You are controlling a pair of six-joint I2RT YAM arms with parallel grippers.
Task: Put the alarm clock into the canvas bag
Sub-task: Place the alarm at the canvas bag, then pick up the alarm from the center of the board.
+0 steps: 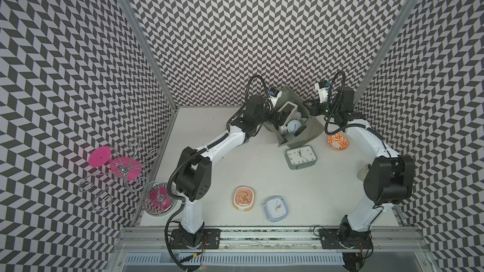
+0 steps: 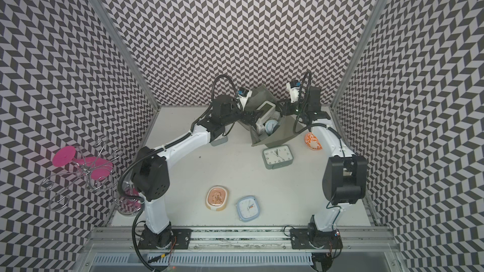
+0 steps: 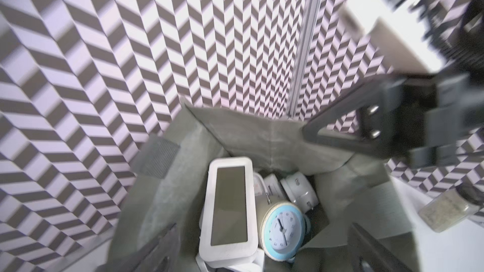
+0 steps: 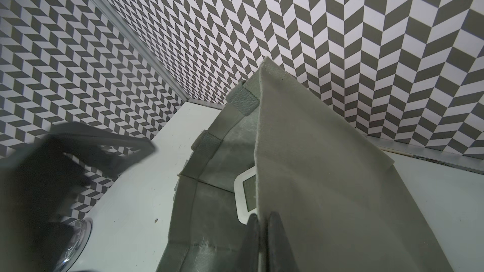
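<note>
The canvas bag stands open at the back of the table, leaning. A white rectangular alarm clock lies inside it beside a round blue-rimmed clock and other white clocks. My left gripper hovers open over the bag's mouth, holding nothing. My right gripper is shut on the bag's rim at its right side, pinching the fabric between both fingers.
On the table lie a grey-green rectangular clock, a cream-and-orange square clock and a pale blue square clock. An orange patterned bowl sits right of the bag. A wire stand with pink discs occupies the left.
</note>
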